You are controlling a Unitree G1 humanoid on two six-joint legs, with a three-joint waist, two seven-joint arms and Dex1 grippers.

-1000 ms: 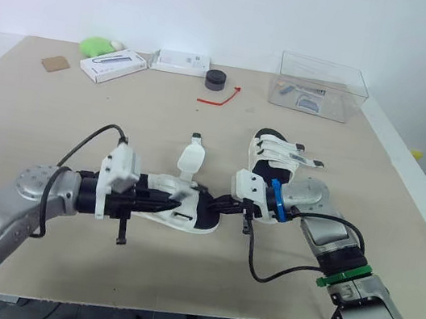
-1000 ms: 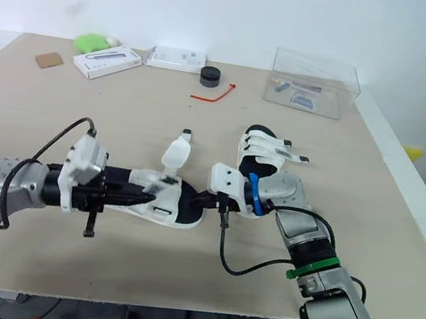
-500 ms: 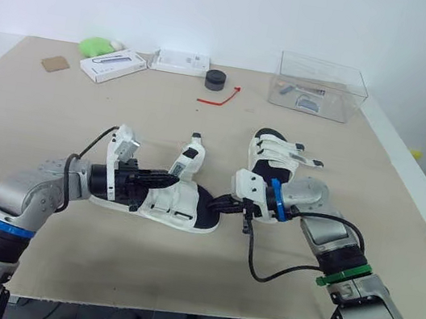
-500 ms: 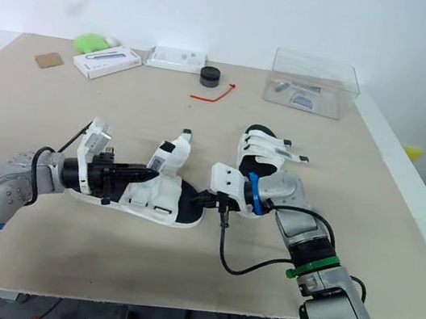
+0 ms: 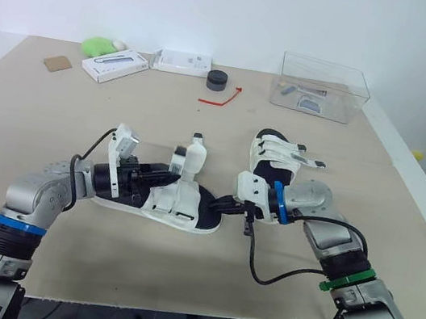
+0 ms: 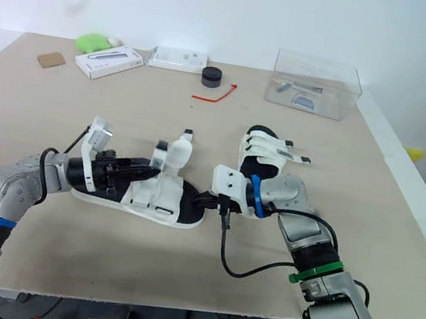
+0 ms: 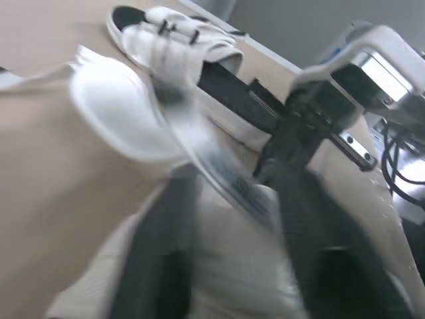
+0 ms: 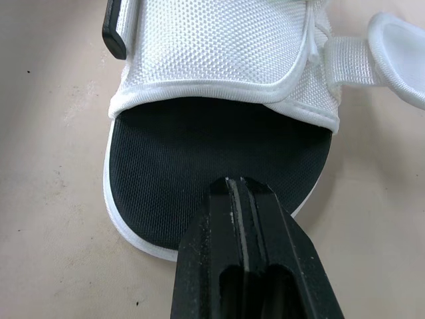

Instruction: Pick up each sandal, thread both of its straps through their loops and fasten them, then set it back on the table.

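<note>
One strap (image 5: 193, 158) of the near sandal (image 5: 180, 210), lying open a second ago, now stands upright at the left tool (image 5: 162, 177), whose grip I cannot tell, while the right tool (image 5: 220, 206), pressed together, pins its toe to the worktop (image 5: 56, 117), likely readying threading.

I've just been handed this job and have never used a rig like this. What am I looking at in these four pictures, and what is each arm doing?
This is a two-armed humanoid robot. The two wide pictures come from its head camera, looking down on a table. The two close-ups come from a camera on each wrist. The left gripper is at the raised strap of the near sandal. The right gripper is shut, and its tip presses on that sandal's black footbed, as the right wrist view shows. The second sandal lies just behind the right wrist. Along the far edge are a clear box, a black puck, a red strip and white boxes.
</note>
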